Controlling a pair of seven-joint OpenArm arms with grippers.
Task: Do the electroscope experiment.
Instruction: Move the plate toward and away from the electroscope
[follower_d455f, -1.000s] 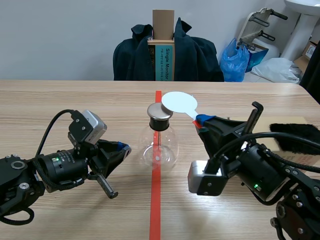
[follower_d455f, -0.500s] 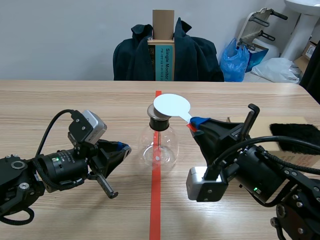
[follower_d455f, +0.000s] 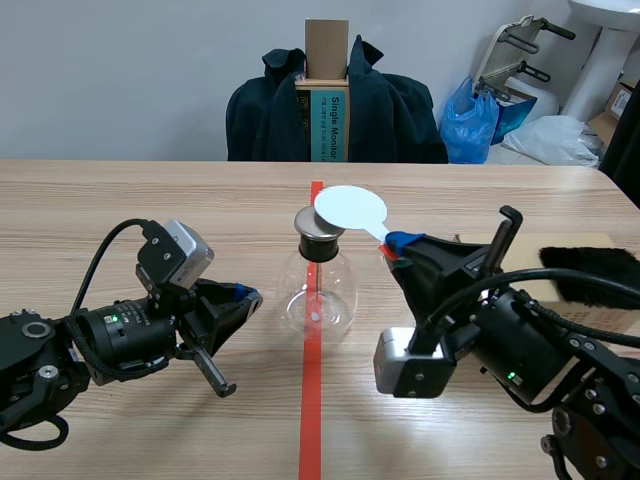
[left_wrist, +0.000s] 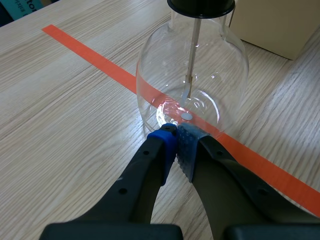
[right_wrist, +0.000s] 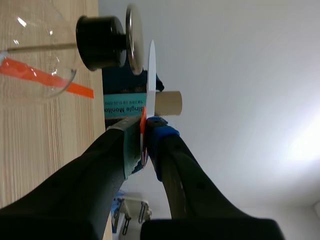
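Right gripper (follower_d455f: 397, 243) is pinching the white disc (follower_d455f: 349, 208) by its stem, with the disc just past the fingertips, right above the electroscope (follower_d455f: 318, 290). Left gripper (left_wrist: 176, 145) is pressed together and empty, tips just beside the electroscope's base.

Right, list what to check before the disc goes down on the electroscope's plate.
1. Right gripper shut on the white disc by its handle: ok.
2. Disc held over the metal top plate, with a thin gap between them: ok.
3. Electroscope flask upright on the tape line: ok.
4. Left gripper shut on nothing, at the flask's base; whether it is clear of the glass: cannot tell.
5. Leaf hanging at rest on the rod inside: cannot tell.
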